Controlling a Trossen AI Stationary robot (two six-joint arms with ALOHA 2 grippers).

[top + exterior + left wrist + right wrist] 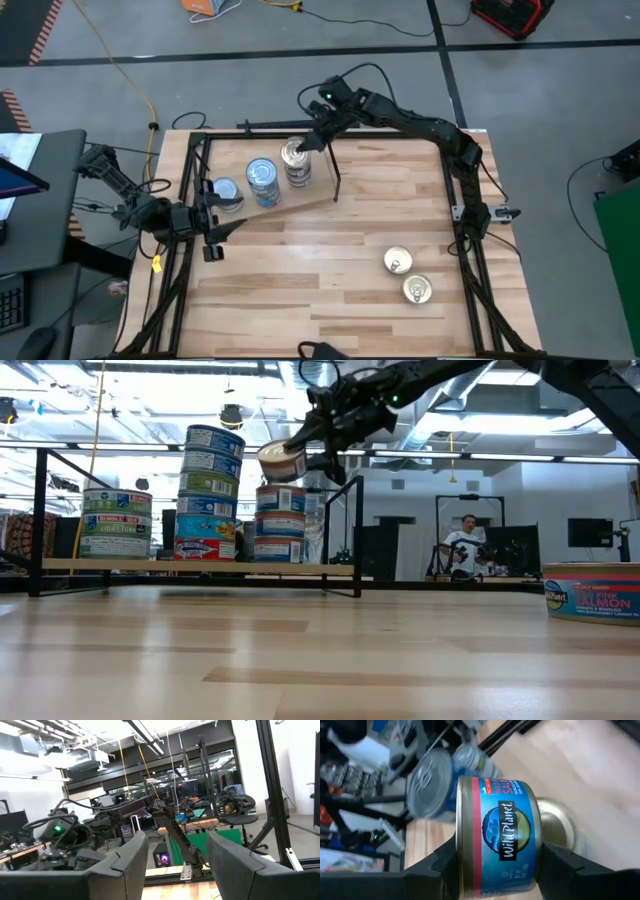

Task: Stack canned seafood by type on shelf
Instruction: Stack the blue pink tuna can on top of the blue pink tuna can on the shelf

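The shelf [318, 190] is a plywood board at the table's far left, with a black rod [334, 175] at its edge. Three stacks of tins stand on it [115, 520] [208, 490] [280, 520]. My right gripper [303, 147] is shut on a blue-labelled Wild Planet tin [497, 835], held just above the rightmost stack [297, 172], whose gold lid [555, 825] shows beyond it. My left gripper [215, 236] waits open at the table's left edge, near the shelf's front, touching nothing. My right gripper pinches the blue-labelled tin across its two flat ends, with one finger [437, 867] on the end with the gold rim [463, 845] and the other finger against the opposite end. The fingers come roughly level from the table's right. The tin [282, 462] is lifted clear above the stack, slightly tilted.
Two gold-lidded tins [398, 262] [417, 290] lie on the butcher-block top toward its near right. One of them shows as a pink salmon tin [595, 592] in the low view. Black frame bars [465, 215] line the table's sides. A person [465, 545] sits far behind.
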